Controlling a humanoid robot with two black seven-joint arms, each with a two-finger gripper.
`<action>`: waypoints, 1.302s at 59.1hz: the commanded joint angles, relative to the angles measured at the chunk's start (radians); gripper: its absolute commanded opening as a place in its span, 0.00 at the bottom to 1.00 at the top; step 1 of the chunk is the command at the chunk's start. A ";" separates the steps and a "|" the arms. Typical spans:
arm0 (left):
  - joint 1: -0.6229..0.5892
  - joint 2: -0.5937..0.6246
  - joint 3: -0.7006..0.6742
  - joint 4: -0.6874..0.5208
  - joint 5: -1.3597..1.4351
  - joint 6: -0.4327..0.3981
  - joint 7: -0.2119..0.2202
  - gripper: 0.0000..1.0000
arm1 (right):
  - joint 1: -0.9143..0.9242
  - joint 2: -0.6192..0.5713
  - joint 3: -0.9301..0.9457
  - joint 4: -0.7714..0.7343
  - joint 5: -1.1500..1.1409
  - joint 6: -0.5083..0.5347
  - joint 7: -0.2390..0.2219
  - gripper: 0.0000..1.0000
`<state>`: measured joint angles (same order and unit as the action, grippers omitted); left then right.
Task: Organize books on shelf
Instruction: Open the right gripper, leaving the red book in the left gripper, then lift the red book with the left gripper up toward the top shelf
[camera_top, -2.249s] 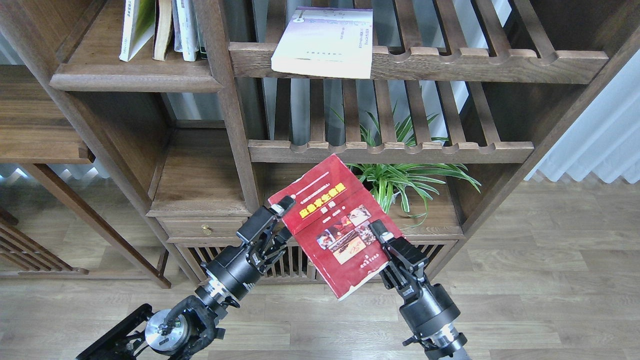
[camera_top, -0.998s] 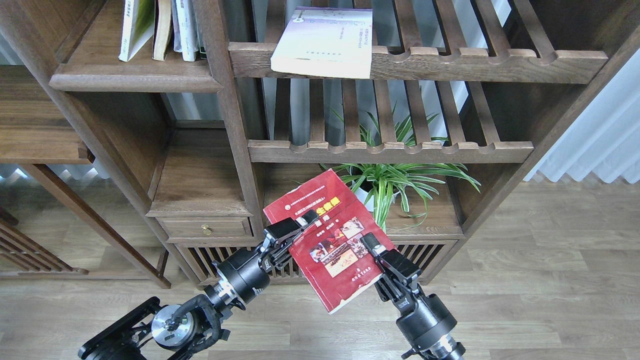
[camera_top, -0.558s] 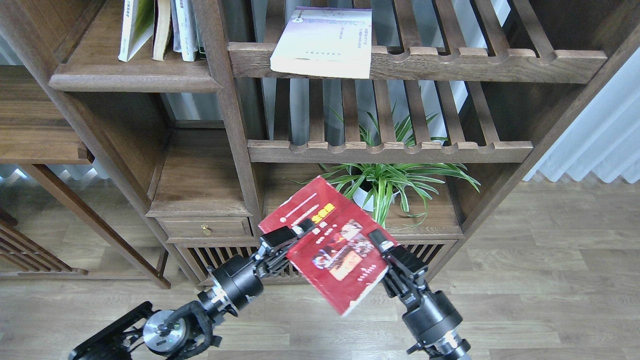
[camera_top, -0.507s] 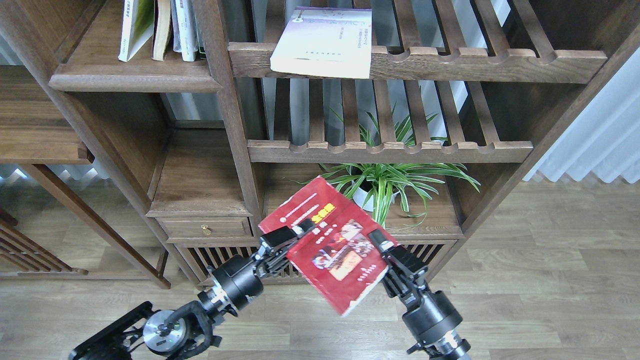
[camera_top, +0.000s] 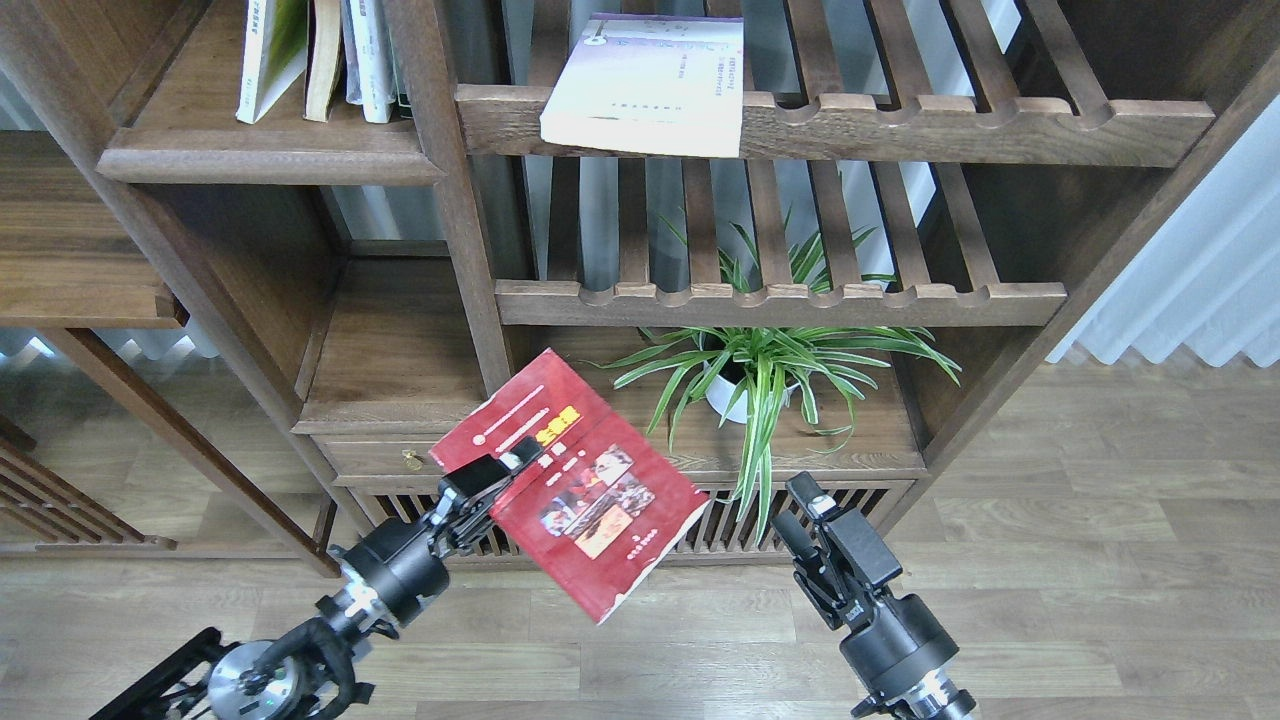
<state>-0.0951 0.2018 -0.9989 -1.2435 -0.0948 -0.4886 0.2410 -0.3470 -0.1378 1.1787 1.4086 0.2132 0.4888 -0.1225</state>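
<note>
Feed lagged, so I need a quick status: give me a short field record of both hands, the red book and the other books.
left hand: shut on the red book
right hand: clear of the book, holding nothing, fingers apart
red book: tilted, off any shelf
pale book: flat on upper slatted rack, overhanging the rail
standing books: upper-left solid shelf

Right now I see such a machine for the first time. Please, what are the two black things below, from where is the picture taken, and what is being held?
The picture comes from the robot's own head, looking forward and down at a wooden bookcase. The two black things are its arms. The left gripper has its fingers closed on one edge of the dark red book, which hangs tilted in the air. The right gripper is apart from the book and holds nothing. A pale lavender book lies flat on the upper slatted rack; a potted plant stands lower down.
</note>
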 joint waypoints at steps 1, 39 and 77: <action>0.046 0.036 -0.070 -0.040 0.052 0.000 0.006 0.04 | 0.000 0.001 0.001 -0.002 0.000 0.000 0.000 0.92; 0.222 0.137 -0.414 -0.137 0.175 0.000 0.032 0.04 | 0.036 0.058 -0.001 -0.057 -0.002 0.000 0.000 0.98; 0.184 0.229 -0.626 -0.140 0.175 0.000 0.162 0.02 | 0.103 0.099 -0.004 -0.117 -0.003 0.000 0.000 0.98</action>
<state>0.1008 0.4137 -1.5860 -1.3836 0.0787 -0.4887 0.3897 -0.2495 -0.0383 1.1765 1.2966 0.2117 0.4888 -0.1226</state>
